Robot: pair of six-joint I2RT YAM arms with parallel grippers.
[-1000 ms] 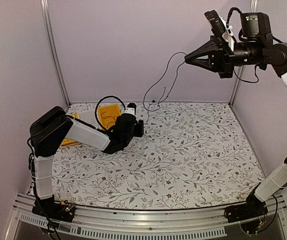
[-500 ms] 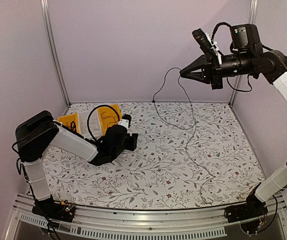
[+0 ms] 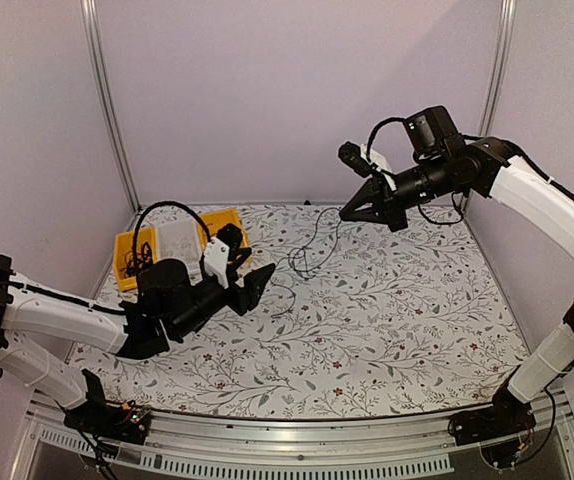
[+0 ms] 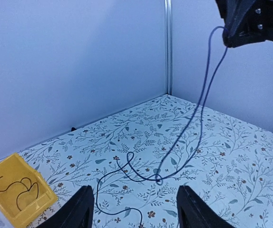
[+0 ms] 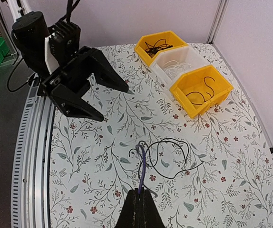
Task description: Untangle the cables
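The right gripper (image 3: 348, 212) is pinched shut on one thin black cable (image 5: 141, 168) and holds it above the rear middle of the table (image 3: 417, 330). From the fingertips the cable drops in a doubled strand to the table. There it lies in loose loops, below and to the left of that gripper. The left gripper (image 3: 252, 284) hovers well above the table, just left of the loops, jaws spread wide and empty, with one strand trailing near its tips. More cables (image 5: 200, 90) lie in the yellow bins (image 5: 212, 100) at the far left.
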